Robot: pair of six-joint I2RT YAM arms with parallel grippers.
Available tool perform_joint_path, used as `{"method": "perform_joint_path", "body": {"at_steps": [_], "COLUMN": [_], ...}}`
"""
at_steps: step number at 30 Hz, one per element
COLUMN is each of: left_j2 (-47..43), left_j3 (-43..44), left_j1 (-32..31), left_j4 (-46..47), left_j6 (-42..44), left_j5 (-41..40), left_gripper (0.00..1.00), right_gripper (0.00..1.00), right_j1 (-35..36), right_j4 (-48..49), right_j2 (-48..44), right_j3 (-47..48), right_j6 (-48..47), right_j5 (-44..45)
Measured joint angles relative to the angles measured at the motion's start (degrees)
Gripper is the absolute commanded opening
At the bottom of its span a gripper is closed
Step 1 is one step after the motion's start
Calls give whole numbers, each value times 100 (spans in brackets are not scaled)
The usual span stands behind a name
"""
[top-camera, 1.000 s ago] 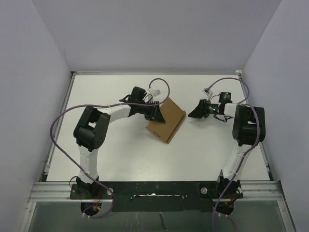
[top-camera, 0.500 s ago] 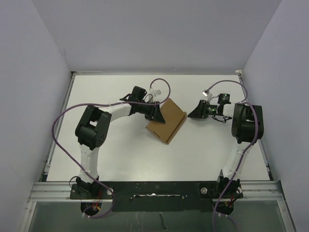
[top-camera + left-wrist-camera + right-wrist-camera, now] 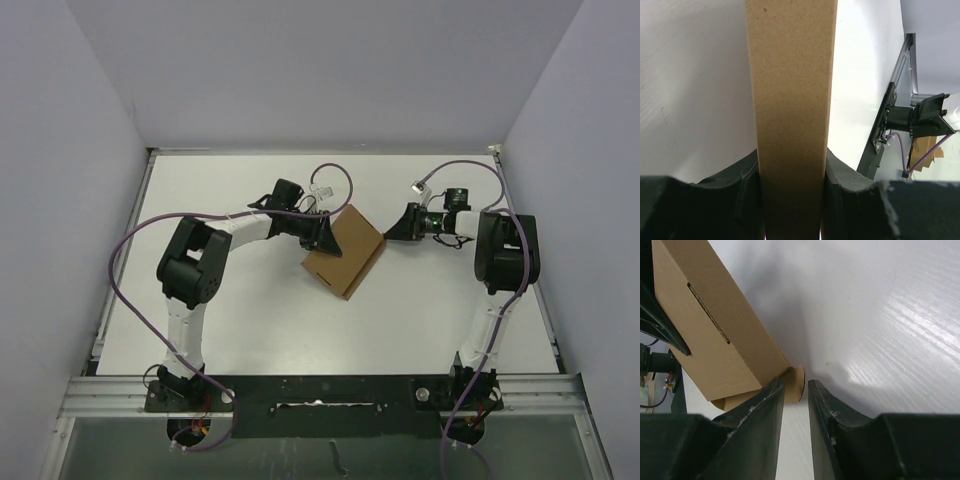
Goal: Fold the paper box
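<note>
My left gripper (image 3: 322, 232) pinches the paper box (image 3: 346, 252), long axis 1-to-7 o'clock; right gripper (image 3: 391, 234) barely spread.

Soft, even light is falling from above in the overhead view, leaving the white bench (image 3: 250, 320) bright with only faint shadows under the arms. In the right wrist view glare is streaking across the bench and the paper box (image 3: 715, 340) is casting a grey shadow beside itself. The left claw (image 3: 792, 200) is showing dark and slightly soft along the bottom of its own view.
</note>
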Motion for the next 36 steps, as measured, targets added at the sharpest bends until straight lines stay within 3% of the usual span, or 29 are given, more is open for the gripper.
{"method": "perform_joint_path", "body": {"at_steps": [9,18,21,26,31,36], "left_j2": [2,26,85,96,111,162], "left_j3": [0,7,44,52,52,52], "left_j1": [7,22,35,50,81,103], "left_j4": [-24,-59,-59,-72,-138,-142], "left_j6": [2,2,0,2,2,-24], "left_j5": [9,37,94,127,173,254], "left_gripper": [12,12,12,12,12,12], "right_gripper": [20,20,13,11,0,0], "right_j1": [42,46,81,179,205,262], "right_j4": [-125,-446,-573,-754,-896,-1051], "right_j2": [70,114,114,114,114,76], "right_j3": [155,160,192,278,282,282], "right_j6": [-116,-385,-496,-713,-988,-1237], "right_j5": [-2,-2,2,11,79,229]}}
